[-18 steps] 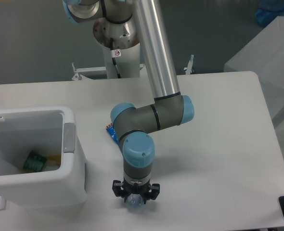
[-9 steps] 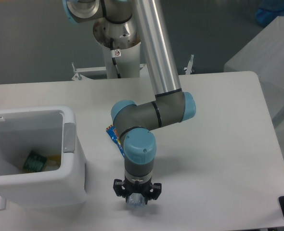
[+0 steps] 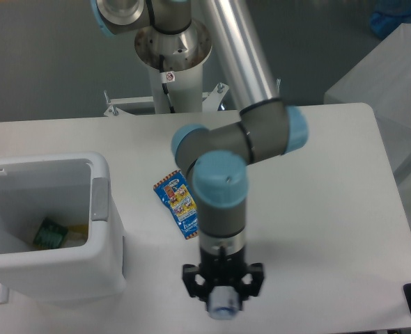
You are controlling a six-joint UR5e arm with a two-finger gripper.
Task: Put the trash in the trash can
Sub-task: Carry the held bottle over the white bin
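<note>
White worktop (image 3: 317,209) across the scene, arm (image 3: 244,83) reaching down from the far mount toward the near edge. At left, the boxy white trash can (image 3: 104,268), grey latch (image 3: 99,198) on its right wall, green item (image 3: 50,233) lying inside. Blue snack wrapper (image 3: 180,203) flat on the worktop, between trash can and arm, just left of the wrist. At the near edge, gripper (image 3: 223,300) pointing down, jaws clenched on the clear plastic bottle (image 3: 224,306), only its bluish end visible.
</note>
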